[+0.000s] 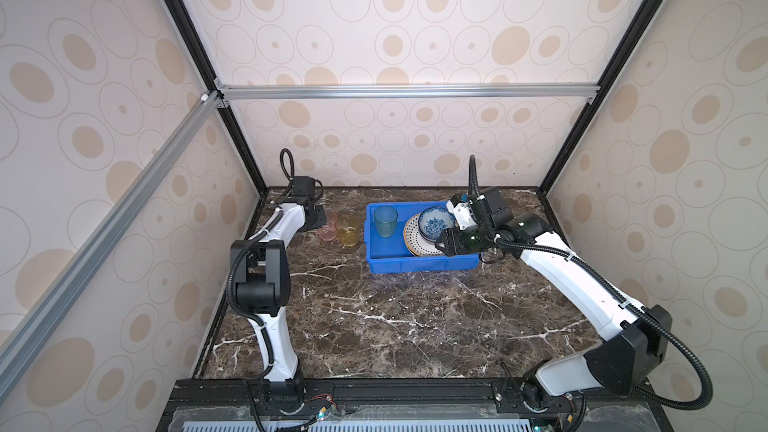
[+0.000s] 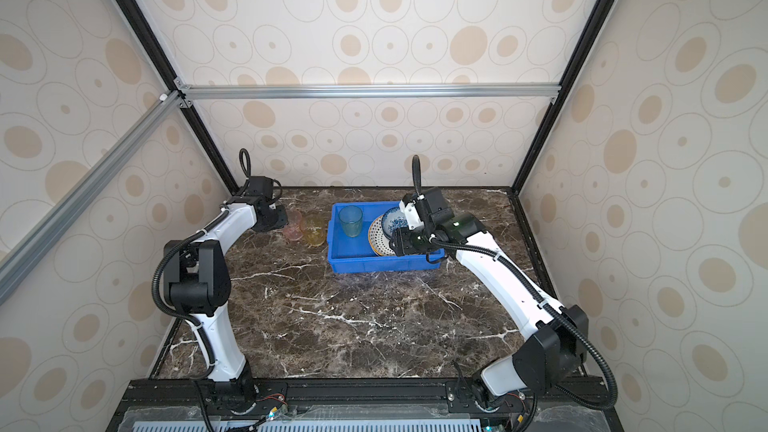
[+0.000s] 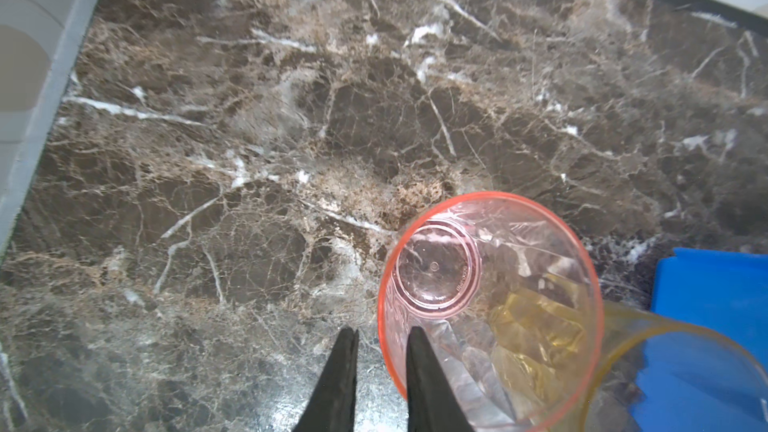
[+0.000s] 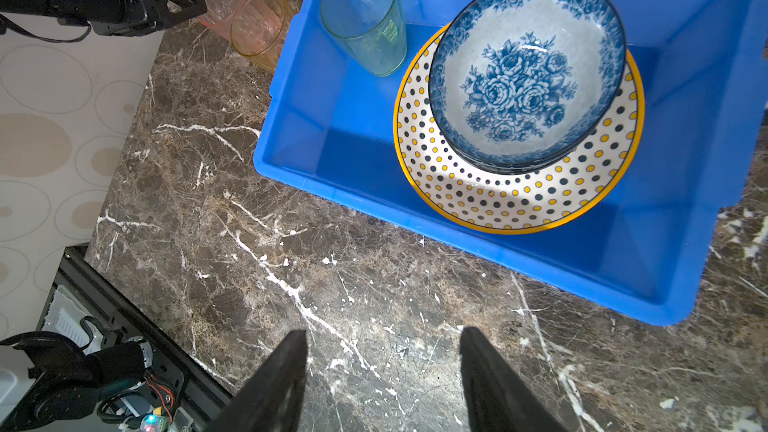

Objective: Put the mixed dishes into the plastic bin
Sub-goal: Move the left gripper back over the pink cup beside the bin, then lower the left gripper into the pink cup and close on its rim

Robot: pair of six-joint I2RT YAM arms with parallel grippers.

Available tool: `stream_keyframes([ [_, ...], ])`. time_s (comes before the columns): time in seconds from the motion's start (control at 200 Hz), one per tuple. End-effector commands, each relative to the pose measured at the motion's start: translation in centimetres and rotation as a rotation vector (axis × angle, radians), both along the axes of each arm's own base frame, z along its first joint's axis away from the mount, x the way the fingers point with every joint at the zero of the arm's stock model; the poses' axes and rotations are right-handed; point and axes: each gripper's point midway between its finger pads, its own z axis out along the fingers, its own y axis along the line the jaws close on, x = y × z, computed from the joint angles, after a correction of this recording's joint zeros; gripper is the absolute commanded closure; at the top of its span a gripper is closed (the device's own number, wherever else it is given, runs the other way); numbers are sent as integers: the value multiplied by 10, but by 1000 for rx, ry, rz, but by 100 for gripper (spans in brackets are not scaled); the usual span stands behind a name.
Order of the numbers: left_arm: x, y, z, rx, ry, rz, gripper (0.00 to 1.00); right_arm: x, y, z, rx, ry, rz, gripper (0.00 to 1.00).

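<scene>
Bin status: green tumbler stands upright at the left end of the plastic bin, and the blue-white bowl sits on the dotted plate. There may be more stacked under them, can't tell. 2 pieces are out: the pink tumbler and amber tumbler, both upright on the marble table. They're right against each other, with the amber one just beside the bin's left wall. Step in hand looks like the pink pickup. The left gripper has its jaws narrowly parted across the pink rim, 1 finger inside and 1 outside, with no visible pinch. The right gripper is spread wide and empty at the bin's near-right end. Next move: clamp the wall, lift straight up clear of the amber tumbler, cross the bin rim, and set it down on the free floor beside the green one. A rim pinch may let the cup swing.
</scene>
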Motion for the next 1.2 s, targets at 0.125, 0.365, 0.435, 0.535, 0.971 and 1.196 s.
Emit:
stream_keyframes([
  [0.125,11,3,10,6,-23,-4,78,-1,2,5,-14,-13,8,38],
  [0.365,9,3,-1,0,-1,2,79,-1,2,4,-15,-11,9,38],
  [0.435,8,4,-2,1,1,4,80,-1,2,2,-17,-8,9,38],
  [0.535,8,3,-3,-1,3,4,83,-2,1,1,-20,-6,7,38],
  [0.971,-2,1,-7,-12,36,-4,89,-7,-1,2,-14,-15,6,38],
  [1.196,-8,4,2,3,32,3,92,-10,-4,3,-14,-23,5,38],
])
